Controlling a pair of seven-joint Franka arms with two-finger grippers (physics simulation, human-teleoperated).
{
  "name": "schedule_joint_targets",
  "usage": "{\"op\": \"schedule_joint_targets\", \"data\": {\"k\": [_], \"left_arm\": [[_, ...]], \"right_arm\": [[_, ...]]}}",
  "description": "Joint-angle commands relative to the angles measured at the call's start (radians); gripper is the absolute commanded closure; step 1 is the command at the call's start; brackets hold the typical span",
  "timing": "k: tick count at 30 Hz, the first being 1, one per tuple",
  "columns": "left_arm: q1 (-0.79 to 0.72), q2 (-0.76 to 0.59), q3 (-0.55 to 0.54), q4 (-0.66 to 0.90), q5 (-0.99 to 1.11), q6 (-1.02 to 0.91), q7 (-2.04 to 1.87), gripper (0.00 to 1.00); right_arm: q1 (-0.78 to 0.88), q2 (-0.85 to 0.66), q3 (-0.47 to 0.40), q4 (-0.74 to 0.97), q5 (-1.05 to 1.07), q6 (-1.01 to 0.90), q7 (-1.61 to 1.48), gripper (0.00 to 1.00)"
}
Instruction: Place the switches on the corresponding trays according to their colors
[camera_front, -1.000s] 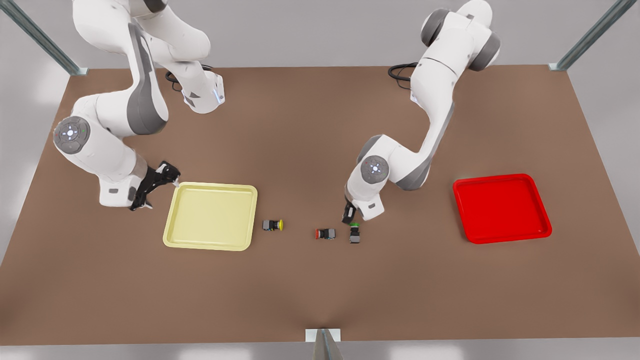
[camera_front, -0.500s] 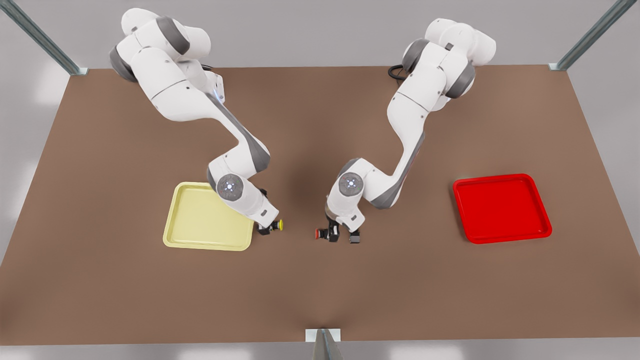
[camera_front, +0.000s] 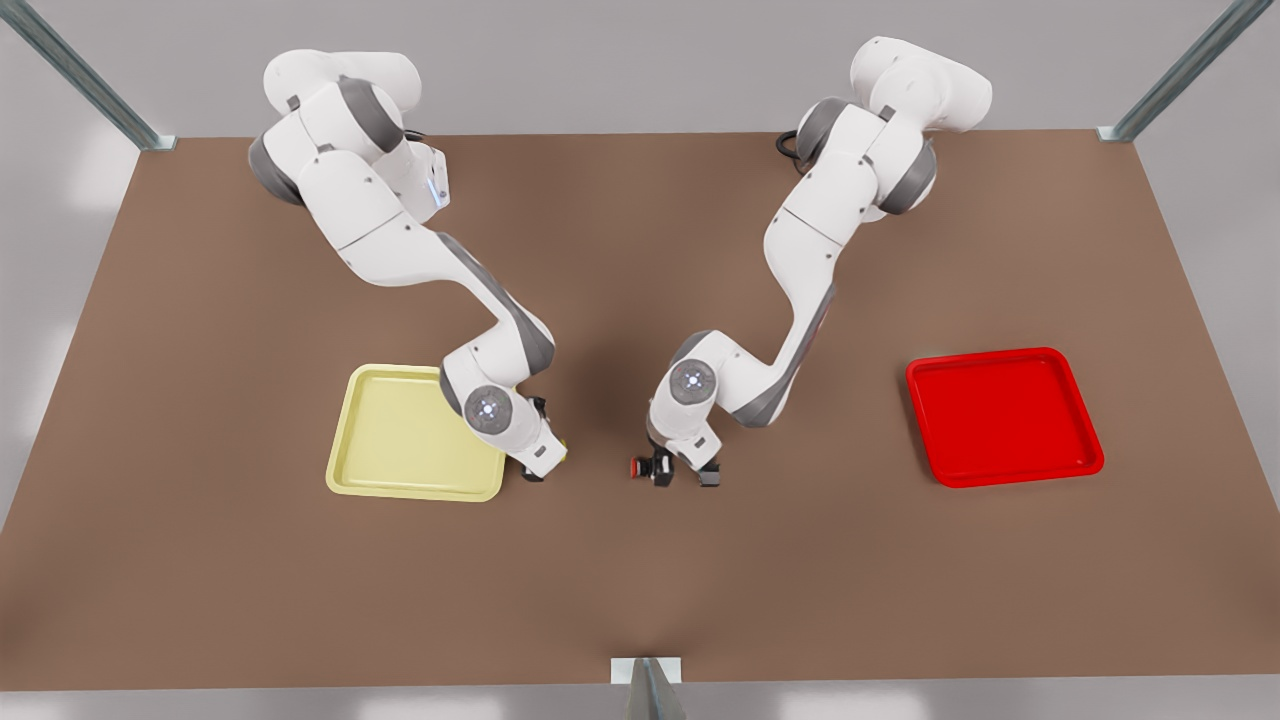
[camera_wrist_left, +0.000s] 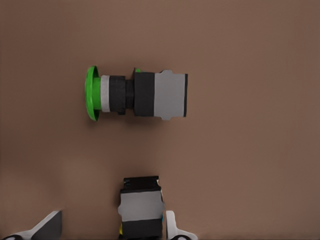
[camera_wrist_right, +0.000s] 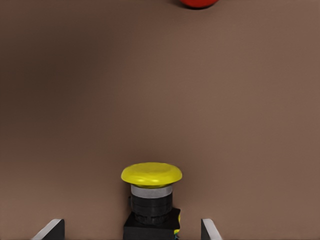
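Observation:
The yellow-capped switch lies on the table between the spread fingers of my open right gripper. In the front view that gripper is low at the pale yellow tray's corner nearest the middle of the table, covering most of the switch. My left gripper is down over the red-capped switch near the table's middle. It is open, with the switch's grey-black body between its fingers and closer to one of them. The bright red tray sits at the front view's right.
A green-capped switch lies on its side just beyond the left gripper, its body beside the red-capped one. The red cap lies past the yellow switch. Brown tabletop surrounds both trays.
Both arms have swung in and dropped low: the right from beside the yellow tray to the yellow switch, the left from over the green switch to the red one. The switches have stayed put.

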Motion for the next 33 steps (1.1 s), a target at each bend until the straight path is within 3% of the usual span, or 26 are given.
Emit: {"op": "schedule_joint_targets", "data": {"k": [1,6,8,9,10,12,14,18,21,26,28,33], "left_arm": [[0.0,0.0,0.0,0.0,-0.009,0.0,0.0,0.0],[0.0,0.023,0.001,0.015,-0.015,0.025,-0.002,0.0],[0.0,0.028,0.0,0.015,-0.017,0.025,-0.003,0.05],[0.0,0.028,0.0,0.015,-0.017,0.025,-0.003,0.21],[0.0,0.029,0.0,0.015,-0.017,0.025,-0.003,0.27],[0.004,0.029,0.0,0.015,-0.015,0.026,-0.002,0.27],[0.004,0.037,0.001,0.014,-0.015,0.038,-0.002,0.27],[0.004,0.04,0.003,0.014,-0.015,0.04,-0.002,0.27],[0.006,0.041,0.003,0.015,-0.017,0.038,-0.002,0.44],[0.006,0.031,0.0,0.015,-0.06,0.029,0.0,0.42],[0.006,0.031,-0.002,0.015,-0.07,0.028,0.0,0.34],[0.006,0.029,0.001,0.015,-0.072,0.026,0.0,0.34]], "right_arm": [[0.0,0.001,-0.001,-0.001,0.0,0.001,0.0,0.0],[-0.001,0.013,0.004,-0.009,-0.028,0.014,-0.002,0.03],[-0.001,0.016,0.007,-0.009,-0.054,0.014,-0.002,0.27],[-0.001,0.016,0.007,-0.009,-0.054,0.014,-0.002,0.35],[-0.001,0.016,0.008,-0.012,-0.054,0.013,0.0,0.35],[0.0,0.018,0.008,-0.018,-0.055,0.014,0.0,0.35],[0.0,0.023,0.01,-0.017,-0.057,0.014,-0.002,0.43],[-0.011,0.017,0.016,-0.007,-0.055,0.005,-0.003,0.43],[-0.018,0.012,0.025,-0.004,-0.055,-0.012,-0.005,0.43],[-0.023,0.013,0.025,-0.014,-0.057,0.005,-0.005,0.43],[-0.023,0.013,0.025,-0.014,-0.057,0.004,-0.005,0.48],[-0.043,-0.002,0.036,-0.006,-0.054,-0.024,-0.006,0.48]]}}
